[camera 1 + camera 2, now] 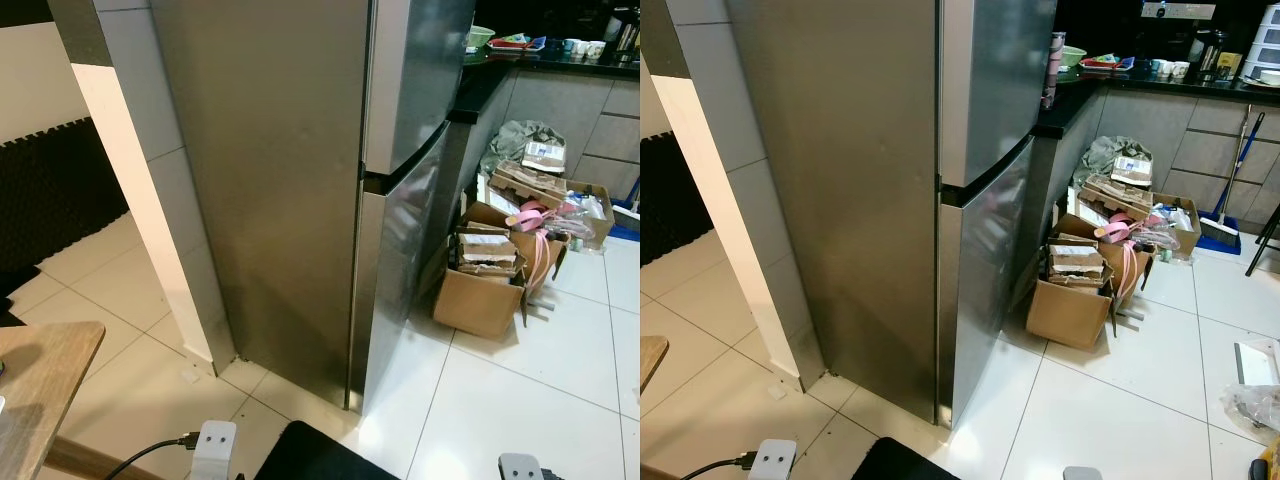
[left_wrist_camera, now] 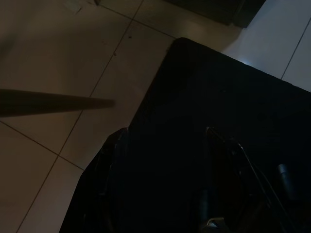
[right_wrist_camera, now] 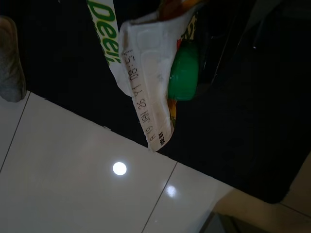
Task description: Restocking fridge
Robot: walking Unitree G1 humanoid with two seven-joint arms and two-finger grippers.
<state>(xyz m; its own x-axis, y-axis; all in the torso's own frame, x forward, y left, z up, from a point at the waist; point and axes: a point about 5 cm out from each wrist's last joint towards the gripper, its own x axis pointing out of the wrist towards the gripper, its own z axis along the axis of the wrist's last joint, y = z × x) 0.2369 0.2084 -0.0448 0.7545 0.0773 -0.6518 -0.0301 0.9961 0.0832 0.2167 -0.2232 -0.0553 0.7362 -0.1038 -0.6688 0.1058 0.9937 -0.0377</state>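
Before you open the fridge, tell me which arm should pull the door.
Left. The right gripper holds a carton with a green cap; nothing shows between the left's fingers. Both fridge doors are shut.

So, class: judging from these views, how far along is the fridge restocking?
Nothing looks done: both doors of the steel fridge are closed. In hand: the right wrist view shows a carton with a green cap close before that gripper, though its grip cannot be made out. Left: open the fridge and put the carton inside.
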